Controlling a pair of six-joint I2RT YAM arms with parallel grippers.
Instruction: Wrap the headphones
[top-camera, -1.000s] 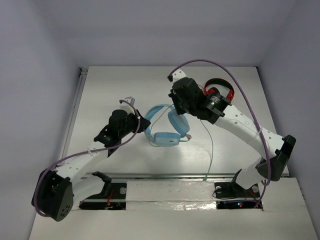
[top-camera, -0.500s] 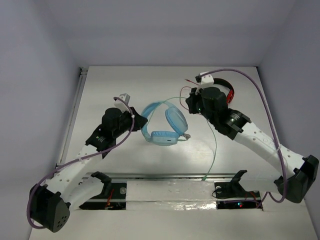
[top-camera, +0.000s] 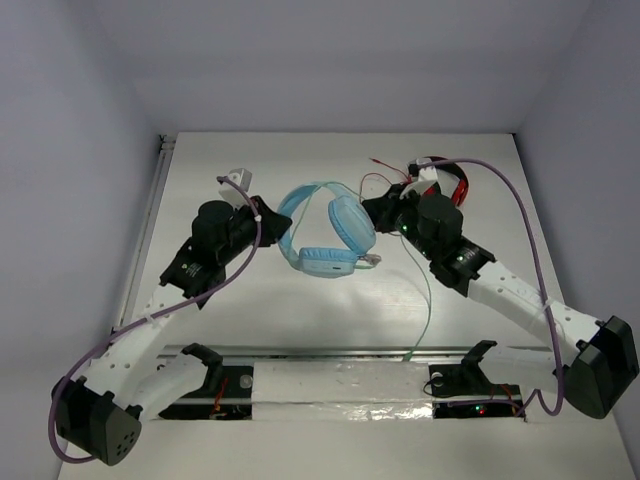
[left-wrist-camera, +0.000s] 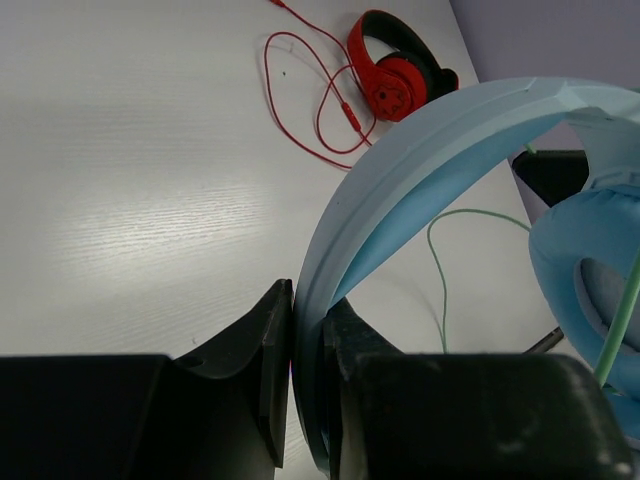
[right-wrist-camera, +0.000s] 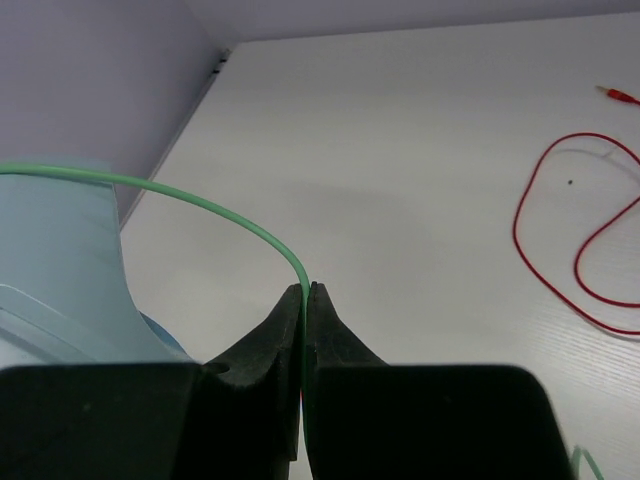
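Observation:
The light blue headphones (top-camera: 325, 232) are held up above mid-table with the headband arching up and two oval earcups. My left gripper (top-camera: 270, 226) is shut on the headband (left-wrist-camera: 400, 170), which passes between its jaws. My right gripper (top-camera: 372, 208) is shut on the thin pale green cable (right-wrist-camera: 210, 205), just right of the earcups. The cable (top-camera: 428, 290) runs from there down toward the table's near edge.
Red-and-black headphones (top-camera: 447, 178) lie at the back right behind my right arm, their red cable (top-camera: 380, 170) looped on the table; they also show in the left wrist view (left-wrist-camera: 395, 70). The red cable shows in the right wrist view (right-wrist-camera: 560, 240).
My right gripper has turned almost in place with the cable. My left gripper has pulled left and back, and the headphones have moved up with it.

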